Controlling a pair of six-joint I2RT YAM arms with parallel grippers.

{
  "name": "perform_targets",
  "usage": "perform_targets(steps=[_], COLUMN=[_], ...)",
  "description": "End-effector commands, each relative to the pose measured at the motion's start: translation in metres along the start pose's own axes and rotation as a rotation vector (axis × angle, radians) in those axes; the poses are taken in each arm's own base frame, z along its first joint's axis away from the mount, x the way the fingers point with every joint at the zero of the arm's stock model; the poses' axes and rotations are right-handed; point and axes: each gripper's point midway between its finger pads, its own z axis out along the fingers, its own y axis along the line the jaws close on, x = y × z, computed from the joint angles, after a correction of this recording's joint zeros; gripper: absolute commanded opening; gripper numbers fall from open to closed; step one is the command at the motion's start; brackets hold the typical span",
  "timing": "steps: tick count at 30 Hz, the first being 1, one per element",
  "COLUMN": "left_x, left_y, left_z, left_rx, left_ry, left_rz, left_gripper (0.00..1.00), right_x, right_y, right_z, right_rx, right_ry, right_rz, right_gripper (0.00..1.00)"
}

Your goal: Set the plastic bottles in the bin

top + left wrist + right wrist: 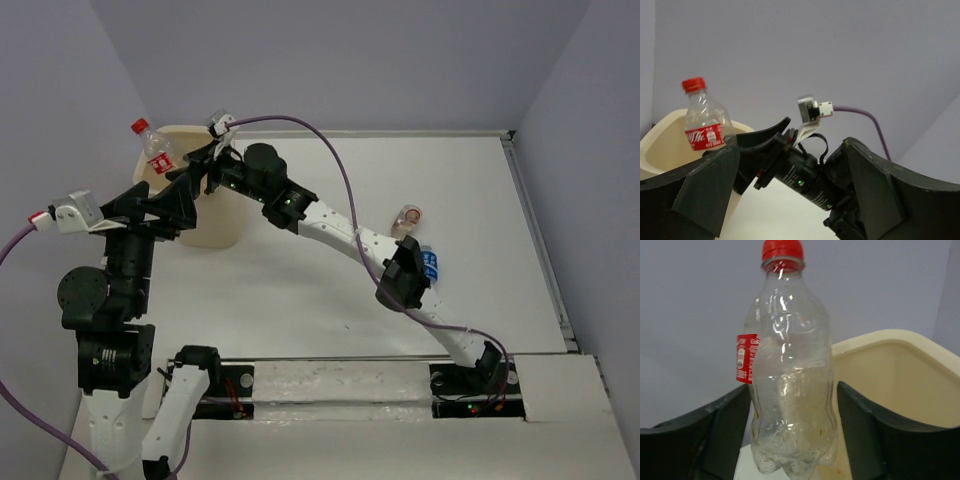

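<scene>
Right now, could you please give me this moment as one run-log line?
right pincer: opening around red-capped bottle, upright at bin rim | left pincer: open, empty | table: two more bottles

Bright even diffuse light w/ faint soft shadows, glints on bottle (790, 390); wrist-cam fg blurry.

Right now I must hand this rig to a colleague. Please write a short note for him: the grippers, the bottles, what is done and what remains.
Left gripper: open and empty, facing the bin.
Right gripper: opening around the red-capped bottle, upright at the bin's rim.
On the table: a clear bottle and a blue-labelled bottle, both beside the right arm.
Done: unclear, because the bin's inside is mostly hidden.
Left: finish releasing the red-capped bottle into the bin, then fetch the two from the table.
</scene>
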Motion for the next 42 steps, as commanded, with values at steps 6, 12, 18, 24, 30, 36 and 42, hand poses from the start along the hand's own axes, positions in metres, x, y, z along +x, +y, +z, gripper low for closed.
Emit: perform_targets(steps=[6,12,18,24,30,36,42], left_x=[-0.009,0.012,0.06,0.13,0.24,0.344,0.426], left_y=[-0.031,-0.037,-0.031,-0.049,-0.128,-0.186,-0.227], left_z=[-0.001,0.01,0.032,0.057,0.06,0.067,0.09], left_rx=[0.144,0.188,0.203,0.256,0.31,0.382,0.426], left_ry=[0.032,0.109,0.246,0.41,0.635,0.801,0.903], left_rz=[0.021,-0.005,-0.039,-0.123,-0.027,0.06,0.122], left_gripper=[0.99,0.99,0.99,0.99,0.99,0.99,0.99], right_x=[-0.083,-0.098,-0.085,-0.049,0.004,0.037,0.069], right_y=[0.006,-0.011,-0.055,-0.137,-0.156,-0.141,-0.147], right_z=[-0.006,-0.029,-0.118,-0.297,-0.456,-0.539,-0.574], right_rx=[0.044,0.125,0.332,0.78,1.107,1.285,1.392], right_ry=[-0.212,-0.179,-0.106,0.01,0.161,0.258,0.314], right_rz=[-0.124,-0.089,-0.036,0.066,0.193,0.26,0.329], right_gripper=[0.96,0.93,0.71,0.33,0.6,0.83,0.85])
